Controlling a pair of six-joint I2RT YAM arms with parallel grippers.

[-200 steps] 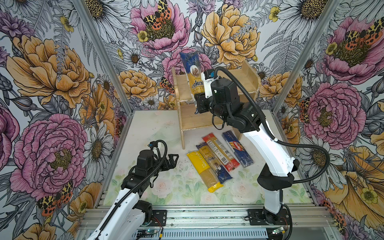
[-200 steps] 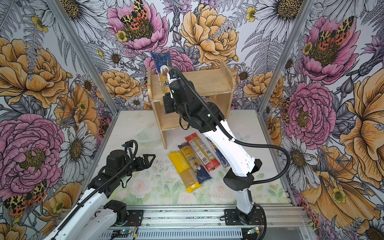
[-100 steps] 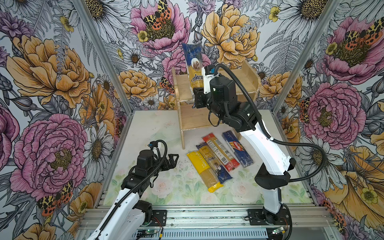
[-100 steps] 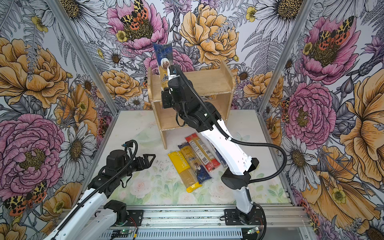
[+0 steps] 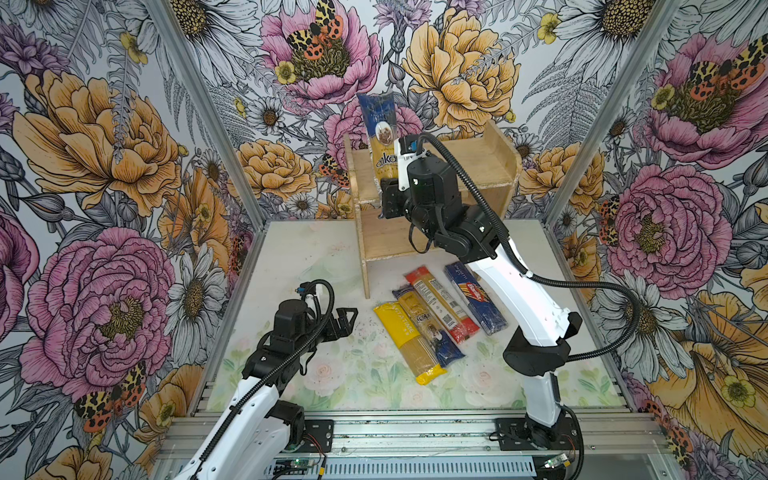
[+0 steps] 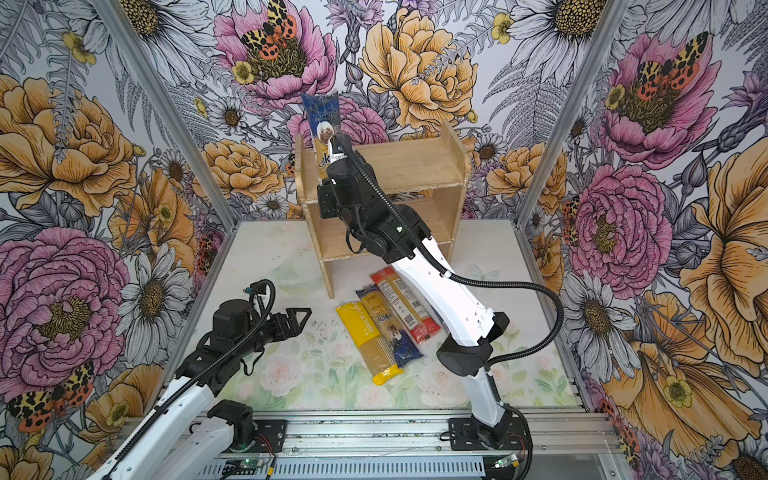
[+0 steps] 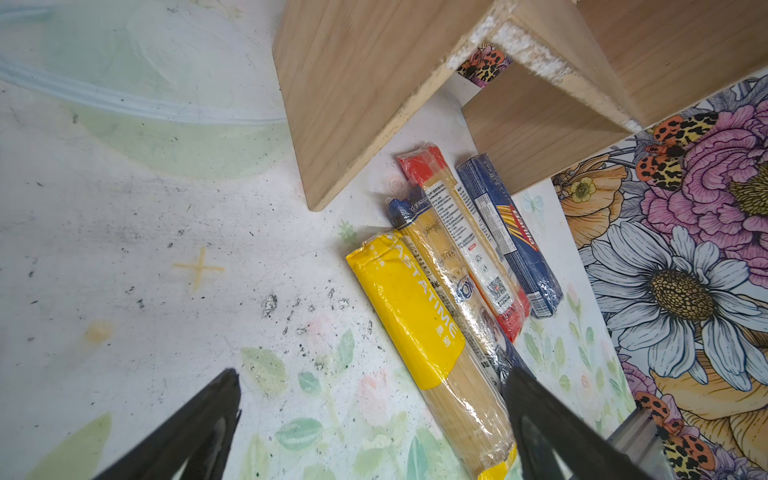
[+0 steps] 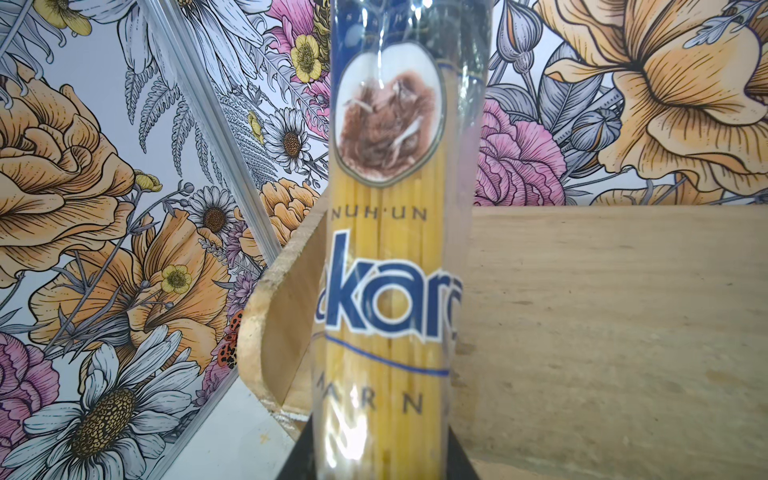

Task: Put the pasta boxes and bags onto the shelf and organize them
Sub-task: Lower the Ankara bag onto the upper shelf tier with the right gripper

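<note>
1. I am clamping my right pincer (image 5: 386, 198) on the lower part of the blue-ended "ankara" bag (image 5: 378, 129), holding it upright.
2. The bag is standing at the 9 o'clock end of the shelf (image 5: 478, 160), by its top tier.
3. My left pincer (image 5: 348, 319) is hanging open and empty over the desk (image 5: 311, 257).
4. At its 3 o'clock, the yellow-ended bag (image 5: 401, 332), slimmer blue-ended bag (image 5: 434, 332), red-ended pack (image 5: 440, 301) and dark blue "Barilla" pack (image 5: 476, 297) are lying side by side.

right gripper (image 5: 385, 194) clenched, arm stretched up high; left gripper (image 7: 372, 374) agape, low
</note>
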